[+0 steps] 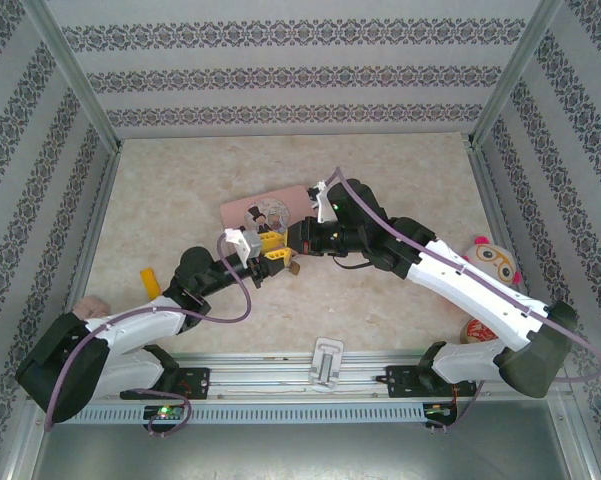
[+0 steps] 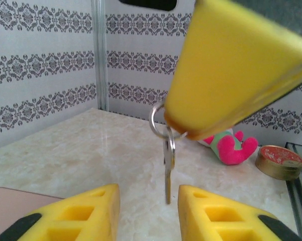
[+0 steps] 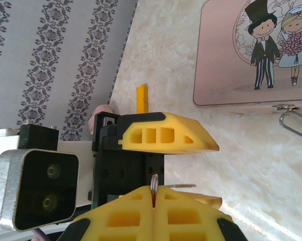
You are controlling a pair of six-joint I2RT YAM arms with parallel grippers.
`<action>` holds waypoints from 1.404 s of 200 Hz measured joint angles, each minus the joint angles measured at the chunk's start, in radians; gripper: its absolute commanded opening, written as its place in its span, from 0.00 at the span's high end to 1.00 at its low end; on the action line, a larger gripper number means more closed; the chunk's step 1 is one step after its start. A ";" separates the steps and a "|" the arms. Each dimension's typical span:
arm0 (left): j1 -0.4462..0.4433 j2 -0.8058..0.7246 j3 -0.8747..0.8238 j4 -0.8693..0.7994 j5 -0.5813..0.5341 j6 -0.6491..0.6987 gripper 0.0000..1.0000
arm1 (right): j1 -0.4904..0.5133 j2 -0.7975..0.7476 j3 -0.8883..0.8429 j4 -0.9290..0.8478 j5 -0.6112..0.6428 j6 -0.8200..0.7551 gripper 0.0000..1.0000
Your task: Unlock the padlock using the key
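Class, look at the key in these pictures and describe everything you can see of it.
The key is small, thin, grey metal, hanging straight down, blade tip lowest, from a silvery ring. The shut right gripper pinches that ring, holding it above the table. The blade hangs between the fingers of the open left gripper, touching neither.

1. No word, number or brand could be read anywhere in the scene.
2. The pink tin [image 3: 226, 60] on the counter carried only a cartoon bride and groom, with no lettering beside them.
3. The round tin [image 2: 280, 161] at the far right bore pale marks on its red lid, too blurred to read.
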State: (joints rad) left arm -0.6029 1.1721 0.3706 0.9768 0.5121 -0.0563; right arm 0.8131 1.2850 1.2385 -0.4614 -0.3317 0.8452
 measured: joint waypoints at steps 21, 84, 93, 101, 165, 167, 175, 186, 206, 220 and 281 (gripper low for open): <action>0.000 0.008 0.007 0.004 0.000 0.000 0.74 | 0.000 0.000 -0.005 0.003 0.000 0.010 1.00; 0.000 0.011 0.012 0.004 0.000 -0.004 0.95 | 0.000 0.000 -0.005 0.003 0.000 0.017 1.00; 0.000 0.011 0.012 0.004 0.003 0.000 0.98 | 0.000 0.000 -0.005 0.005 0.001 0.017 1.00; -0.002 0.008 0.012 0.002 0.003 0.002 1.00 | 0.000 0.000 -0.007 0.008 0.000 0.017 1.00; -0.004 -0.101 0.048 -0.217 0.000 0.052 1.00 | 0.000 -0.013 -0.018 0.014 0.000 0.016 0.78; -0.004 -0.103 0.049 -0.221 0.000 0.054 1.00 | 0.000 -0.014 -0.018 0.014 0.000 0.016 0.77; -0.005 -0.123 0.077 -0.312 0.001 0.076 1.00 | -0.002 -0.024 -0.019 0.013 0.007 0.003 0.75; -0.005 -0.145 0.133 -0.450 0.005 0.113 1.00 | -0.009 -0.047 -0.023 0.002 0.026 -0.015 0.74; -0.005 -0.158 0.266 -0.692 0.013 0.190 1.00 | -0.028 -0.116 -0.032 -0.022 0.068 -0.068 0.74; -0.005 -0.157 0.354 -0.839 0.022 0.246 1.00 | -0.033 -0.171 -0.042 -0.034 0.095 -0.109 0.74; -0.005 -0.037 0.740 -1.477 0.092 0.555 1.00 | -0.039 -0.321 -0.134 -0.017 0.131 -0.285 0.74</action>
State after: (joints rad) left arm -0.6079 1.1351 1.1110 -0.5003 0.6037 0.4984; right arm 0.7742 0.9638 1.1049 -0.4782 -0.2008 0.5598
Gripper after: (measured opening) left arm 0.052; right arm 0.263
